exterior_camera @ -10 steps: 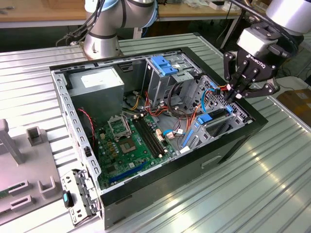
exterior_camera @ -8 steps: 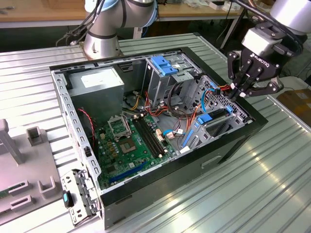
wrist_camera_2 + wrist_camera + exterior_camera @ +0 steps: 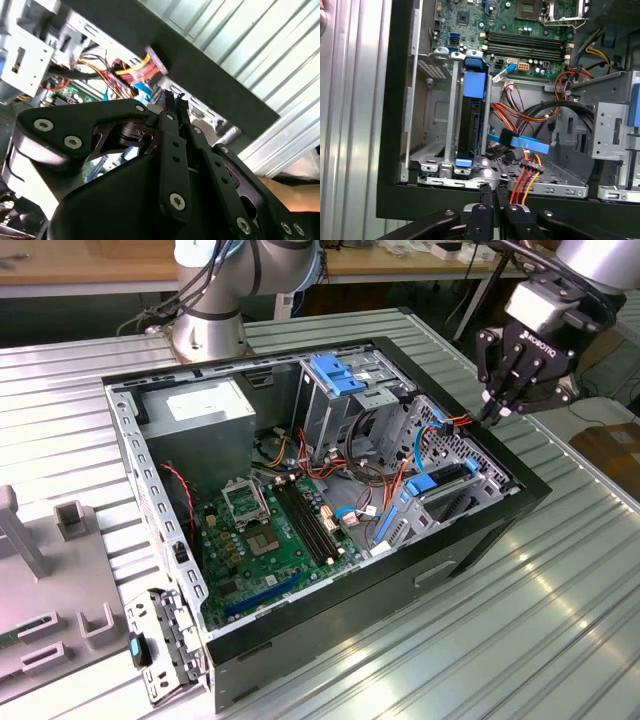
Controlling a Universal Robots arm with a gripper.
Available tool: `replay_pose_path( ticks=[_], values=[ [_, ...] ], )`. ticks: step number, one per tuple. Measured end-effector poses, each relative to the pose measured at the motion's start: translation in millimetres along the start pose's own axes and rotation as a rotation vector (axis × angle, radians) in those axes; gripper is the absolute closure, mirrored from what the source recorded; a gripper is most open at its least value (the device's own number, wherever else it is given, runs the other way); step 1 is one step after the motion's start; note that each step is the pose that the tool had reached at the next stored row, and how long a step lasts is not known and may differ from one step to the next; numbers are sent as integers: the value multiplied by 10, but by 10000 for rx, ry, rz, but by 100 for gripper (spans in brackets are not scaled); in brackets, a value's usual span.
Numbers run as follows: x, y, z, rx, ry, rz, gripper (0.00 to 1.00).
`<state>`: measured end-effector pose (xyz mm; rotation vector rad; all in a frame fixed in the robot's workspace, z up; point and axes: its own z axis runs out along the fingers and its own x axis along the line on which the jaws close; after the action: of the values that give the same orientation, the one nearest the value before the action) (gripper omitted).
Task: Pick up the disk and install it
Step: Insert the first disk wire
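While the disk (image 3: 470,117) seems seated in its bay (image 3: 451,100), the gripper (image 3: 492,191) hovers nearby; closed, empty.

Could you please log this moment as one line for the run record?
tool: shut, empty, at computer case rim | disk: upright in drive bay | tool-disk: apart

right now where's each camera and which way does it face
exterior view: off the arm, looking down into the open computer case; shows the arm and the claw near the case's rim.
first wrist view: on the wrist, looking past the claw at the disk in its bay.
second wrist view: on the wrist, behind the claw, facing the case rim and power cables.
shared: both wrist views show the claw and those cables.
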<state>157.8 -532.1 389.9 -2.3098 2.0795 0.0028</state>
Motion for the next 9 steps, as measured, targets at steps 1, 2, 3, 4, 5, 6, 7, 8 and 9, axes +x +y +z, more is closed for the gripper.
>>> replay_pose_path(
  ticks=[1,2,3,4,5,6,7,8,9],
  values=[
    [-35,-11,10,-1,-1,-57,83],
    [-75,-33,27,-2,-1,-77,83],
    [-99,-51,51,-3,-4,-152,83],
    [-105,-62,70,-9,-8,-395,83],
    [-104,-61,81,-17,-18,-715,83],
    [-104,-62,94,-27,-26,-1157,83],
    [-104,-61,105,-35,-35,-1516,83],
    [-104,-62,111,-18,-39,-2090,83],
    [-104,-62,112,278,22,-2262,83]
  ],
)
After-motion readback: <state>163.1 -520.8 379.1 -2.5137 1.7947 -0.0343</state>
